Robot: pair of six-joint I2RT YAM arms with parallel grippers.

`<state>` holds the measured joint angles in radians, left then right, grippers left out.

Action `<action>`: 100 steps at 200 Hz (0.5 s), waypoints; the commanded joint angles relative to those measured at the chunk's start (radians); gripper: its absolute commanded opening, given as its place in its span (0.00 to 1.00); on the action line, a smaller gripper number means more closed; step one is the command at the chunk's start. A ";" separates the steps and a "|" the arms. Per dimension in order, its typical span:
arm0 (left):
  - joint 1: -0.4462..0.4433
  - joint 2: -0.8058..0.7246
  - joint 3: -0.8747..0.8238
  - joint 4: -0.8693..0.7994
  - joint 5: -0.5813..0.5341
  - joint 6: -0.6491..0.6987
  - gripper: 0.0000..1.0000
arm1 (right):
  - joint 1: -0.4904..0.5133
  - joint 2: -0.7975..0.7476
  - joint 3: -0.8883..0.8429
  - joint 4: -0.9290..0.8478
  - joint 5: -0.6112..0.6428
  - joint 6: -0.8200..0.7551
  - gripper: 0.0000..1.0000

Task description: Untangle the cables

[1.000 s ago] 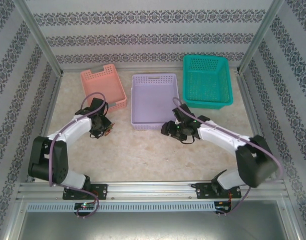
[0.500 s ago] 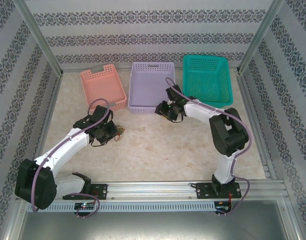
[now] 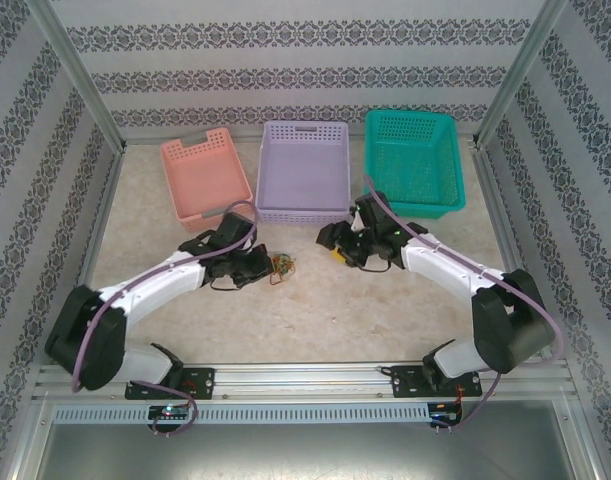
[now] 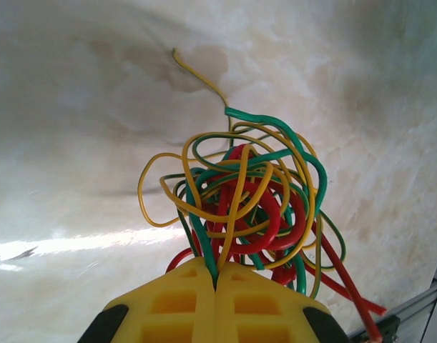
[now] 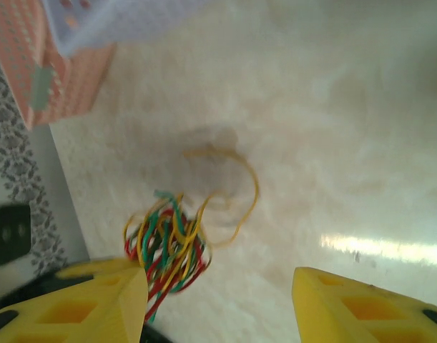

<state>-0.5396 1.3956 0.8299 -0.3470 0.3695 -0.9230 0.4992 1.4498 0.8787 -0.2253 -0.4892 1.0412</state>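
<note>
The cables (image 4: pixel 239 207) are a knotted bunch of thin red, green and yellow wires, with one yellow end trailing off over the pale tabletop. My left gripper (image 4: pixel 217 279) is shut on a few strands at the bunch's near edge. From above, the cables (image 3: pixel 281 267) lie at mid table, just right of my left gripper (image 3: pixel 262 264). My right gripper (image 3: pixel 331 246) hovers a short way to their right. In the right wrist view the cables (image 5: pixel 168 243) sit blurred beside the left finger of my right gripper (image 5: pixel 218 289), which is open with only table between its fingers.
Three baskets line the back of the table: pink (image 3: pixel 205 180), lilac (image 3: pixel 303 170) and teal (image 3: pixel 413 160). The pink basket's corner (image 5: pixel 61 71) shows in the right wrist view. Metal frame rails run along the sides and near edge.
My left gripper has carried the cable bunch right, toward mid table. My right arm went up to the lilac basket, which ended farther back, and has swung back toward the cables.
</note>
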 commanded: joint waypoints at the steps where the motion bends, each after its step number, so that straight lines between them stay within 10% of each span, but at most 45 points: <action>1: -0.049 0.073 0.076 0.113 0.044 0.034 0.00 | 0.044 -0.033 -0.066 0.129 -0.096 0.178 0.56; 55: -0.106 0.191 0.184 0.125 0.033 0.042 0.00 | 0.078 0.043 -0.109 0.213 -0.092 0.302 0.37; 86: -0.107 0.145 0.180 0.061 -0.034 0.053 0.00 | 0.018 0.013 -0.107 0.053 -0.041 0.217 0.00; 100: -0.107 0.099 0.161 0.012 -0.095 0.053 0.00 | -0.031 -0.031 -0.125 -0.025 -0.012 0.153 0.00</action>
<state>-0.6353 1.5757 0.9928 -0.2665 0.3653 -0.8959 0.5392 1.4761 0.7811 -0.1066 -0.5659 1.2785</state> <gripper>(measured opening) 0.046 0.052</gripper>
